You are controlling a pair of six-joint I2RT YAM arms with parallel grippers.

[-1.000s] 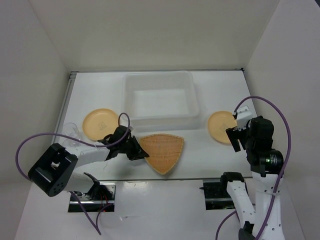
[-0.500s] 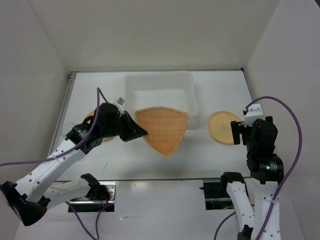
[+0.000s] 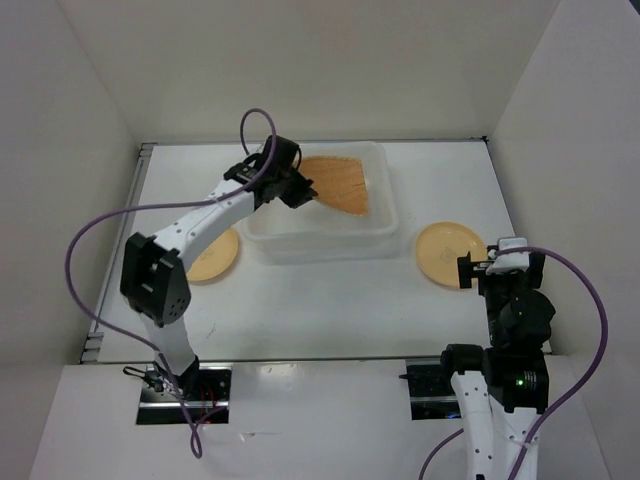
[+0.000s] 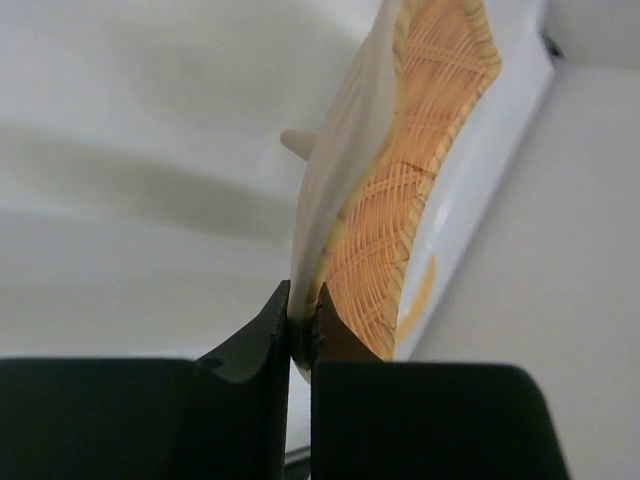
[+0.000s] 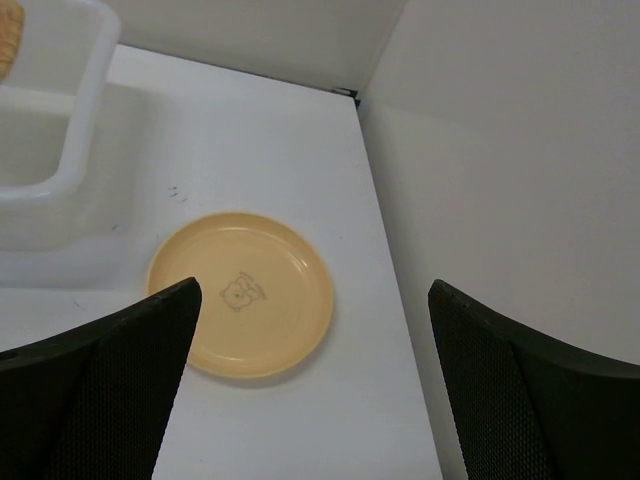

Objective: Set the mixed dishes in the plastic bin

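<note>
Step in hand: dropping off the woven plate. The plastic bin (image 3: 320, 246) sits at the back of the table (image 3: 330, 300). The woven orange plate (image 3: 340, 183) hangs over the bin's far half, tilted nearly on edge. The left gripper (image 4: 302, 322) pinches its rim, jaws clamped tight. I can't tell if the plate's low edge touches the bin floor.

Next, I'd say, you lower it, lay it flat, then let go. Dropped on edge, it may lean on the wall and eat room.

Two round plates lie on the table: one (image 3: 214, 260) just left of the bin, one (image 3: 443, 254) to its right. The right gripper (image 3: 472, 271) hovers by that one, fingers spread wide and holding nothing; it's likely your next pick. I can't make out any cups.
</note>
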